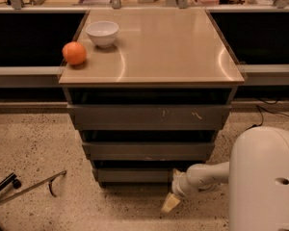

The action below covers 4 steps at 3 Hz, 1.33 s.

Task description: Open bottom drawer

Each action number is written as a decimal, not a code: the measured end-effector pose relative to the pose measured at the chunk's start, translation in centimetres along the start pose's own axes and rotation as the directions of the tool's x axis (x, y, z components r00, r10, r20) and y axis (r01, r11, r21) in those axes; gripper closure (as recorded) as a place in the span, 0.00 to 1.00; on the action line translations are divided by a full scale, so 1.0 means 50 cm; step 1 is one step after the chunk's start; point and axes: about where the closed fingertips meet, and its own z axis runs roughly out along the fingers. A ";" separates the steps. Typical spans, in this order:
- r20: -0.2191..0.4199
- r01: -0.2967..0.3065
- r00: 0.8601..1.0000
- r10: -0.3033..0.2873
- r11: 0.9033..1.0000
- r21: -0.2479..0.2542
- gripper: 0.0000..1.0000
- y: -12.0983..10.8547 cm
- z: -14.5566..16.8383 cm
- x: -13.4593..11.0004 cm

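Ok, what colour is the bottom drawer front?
The bottom drawer is plain grey, camera view; the gripper hangs low by its right end.

Counts:
- 3 grey drawers: top drawer [149, 117], middle drawer [149, 151], bottom drawer [132, 175].
- On the counter [173, 52]: 1 orange [74, 53], 1 white bowl [102, 33].
- 1 robot arm [207, 174].
- 1 claw [169, 203], down near the floor, just off the bottom drawer's right front corner.
- 1 thin metal rod [33, 184] on the floor, left.

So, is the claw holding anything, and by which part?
Nothing visible: the claw hangs just below the bottom drawer, at its right end, near the floor.
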 end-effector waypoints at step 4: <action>0.218 0.077 0.976 -0.025 0.969 -0.234 0.00 -0.064 0.187 -0.004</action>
